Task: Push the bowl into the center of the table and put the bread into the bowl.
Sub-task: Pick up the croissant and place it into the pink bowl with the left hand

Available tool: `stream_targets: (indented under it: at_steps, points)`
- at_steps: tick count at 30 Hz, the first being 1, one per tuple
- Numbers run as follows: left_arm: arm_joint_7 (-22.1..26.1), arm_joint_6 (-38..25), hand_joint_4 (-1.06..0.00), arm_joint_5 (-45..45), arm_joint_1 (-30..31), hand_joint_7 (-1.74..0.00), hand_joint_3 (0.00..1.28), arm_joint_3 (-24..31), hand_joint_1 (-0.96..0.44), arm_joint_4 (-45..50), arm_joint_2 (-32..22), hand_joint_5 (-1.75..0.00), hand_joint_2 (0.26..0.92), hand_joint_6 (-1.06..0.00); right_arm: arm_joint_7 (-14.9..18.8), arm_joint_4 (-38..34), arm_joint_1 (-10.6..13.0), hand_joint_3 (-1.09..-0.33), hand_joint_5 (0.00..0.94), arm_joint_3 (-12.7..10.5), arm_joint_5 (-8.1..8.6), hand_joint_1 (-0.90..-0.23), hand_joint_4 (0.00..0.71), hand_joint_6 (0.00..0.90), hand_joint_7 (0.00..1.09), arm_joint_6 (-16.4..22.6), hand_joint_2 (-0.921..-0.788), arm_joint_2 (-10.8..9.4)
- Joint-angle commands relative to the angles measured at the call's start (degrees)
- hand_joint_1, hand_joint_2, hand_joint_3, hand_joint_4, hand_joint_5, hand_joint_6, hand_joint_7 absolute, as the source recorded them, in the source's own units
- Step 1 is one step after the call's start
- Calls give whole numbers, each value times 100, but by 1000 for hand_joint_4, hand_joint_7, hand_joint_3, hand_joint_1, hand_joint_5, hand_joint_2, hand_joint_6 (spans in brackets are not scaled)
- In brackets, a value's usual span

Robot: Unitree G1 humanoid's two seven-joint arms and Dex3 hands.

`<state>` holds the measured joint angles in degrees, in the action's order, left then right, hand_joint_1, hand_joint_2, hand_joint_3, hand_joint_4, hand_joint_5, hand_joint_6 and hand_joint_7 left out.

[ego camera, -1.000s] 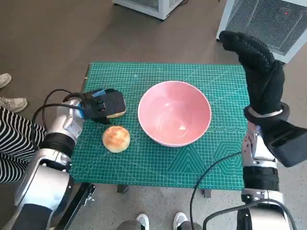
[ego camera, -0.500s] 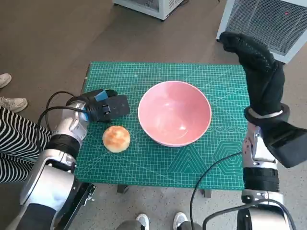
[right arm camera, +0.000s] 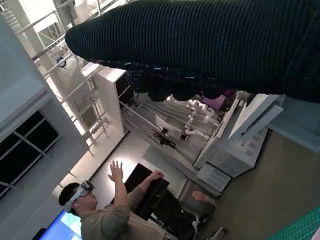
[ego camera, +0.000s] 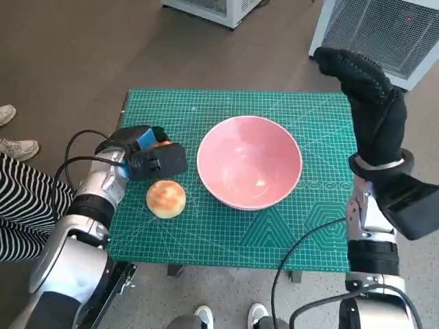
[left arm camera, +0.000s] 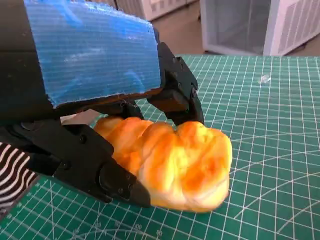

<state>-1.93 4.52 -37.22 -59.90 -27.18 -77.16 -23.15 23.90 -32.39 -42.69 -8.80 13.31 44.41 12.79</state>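
So the pink bowl [ego camera: 250,162] was sitting pretty much mid-table [ego camera: 206,236] at this point, so I'd call the pushing half done. The bread part was only started. My left robot hand [ego camera: 152,157] was clamped around a long twisted bread roll [left arm camera: 170,162], and the wrist camera showed it still on the green mat, just beside the bowl's rim on the left side but not over it. Nothing was in the bowl yet (it looked bare inside from the head camera). There was also a round bun [ego camera: 166,198] lying on the mat right below that hand, close to the bowl and untouched. My right robot hand [ego camera: 367,103] was raised upright off the far right edge, fingers straight and holding nothing. What was left, as I judged it: carry the roll over the rim and let go, and maybe the bun after.
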Motion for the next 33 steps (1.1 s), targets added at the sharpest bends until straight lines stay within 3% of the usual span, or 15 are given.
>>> stream_targets:
  at_steps: [1, 20, 33]
  points:
    - [-127, 77, -572, 0, 134, -1064, 72, 38, 0, -61, -97, -1273, 920, -732, 37, -30, 156, -715, 9, 15, -2, -789, 173, -1, 591, -34, -921, -7]
    - [-235, 79, -592, 142, 82, -1053, 63, 259, 0, -46, -130, -1260, 920, -736, 24, -44, 163, -719, 7, -5, -2, -782, 174, -1, 578, -24, -921, 8]
    - [-74, 72, -590, 321, -279, -1061, 63, 508, 0, 90, -238, -1255, 920, -737, 27, -11, 177, -722, 6, -28, 41, -775, 173, -1, 577, -53, -921, 7]
